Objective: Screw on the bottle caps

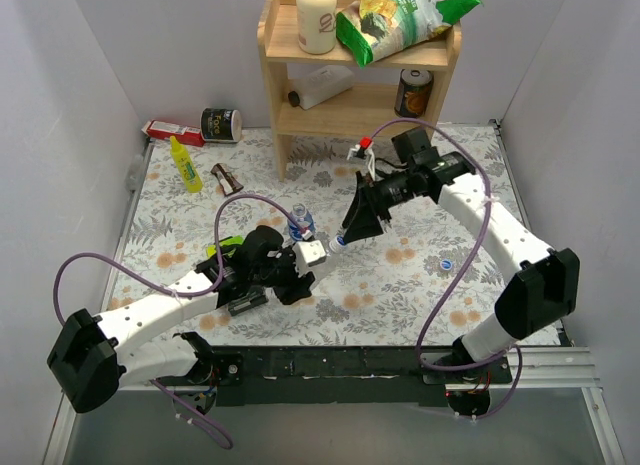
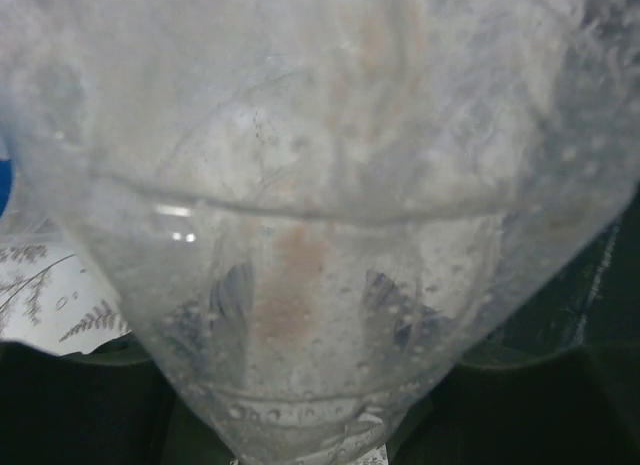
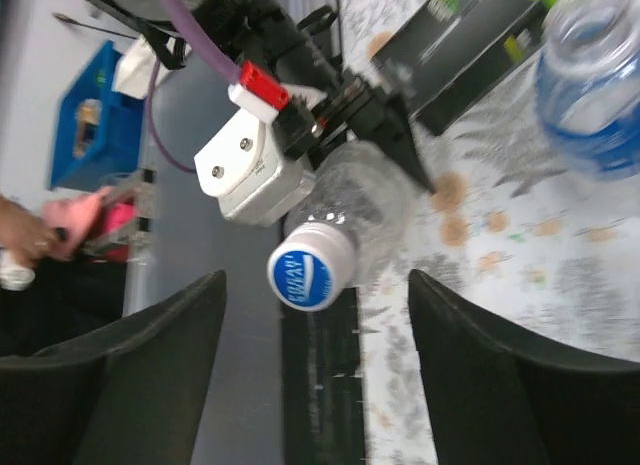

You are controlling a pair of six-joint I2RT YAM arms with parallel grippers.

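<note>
My left gripper (image 1: 300, 258) is shut on the plain clear bottle (image 3: 375, 210) and holds it tilted above the table, neck toward the right arm. That bottle fills the left wrist view (image 2: 320, 215). A blue cap (image 3: 312, 268) sits on its neck and also shows in the top view (image 1: 340, 242). My right gripper (image 3: 316, 277) is open, its fingers wide on either side of this cap without touching it; in the top view it (image 1: 347, 238) is right at the cap. The blue-labelled bottle (image 1: 302, 226) stands uncapped just behind. A second blue cap (image 1: 446, 265) lies on the table to the right.
A wooden shelf (image 1: 283, 85) at the back holds white bottles, a snack bag and a can. A yellow squeeze bottle (image 1: 186, 165), a tin (image 1: 221, 125), a red box (image 1: 170, 131) and a small brown item (image 1: 227, 177) lie far left. A green-black box (image 1: 226, 246) lies by the left arm.
</note>
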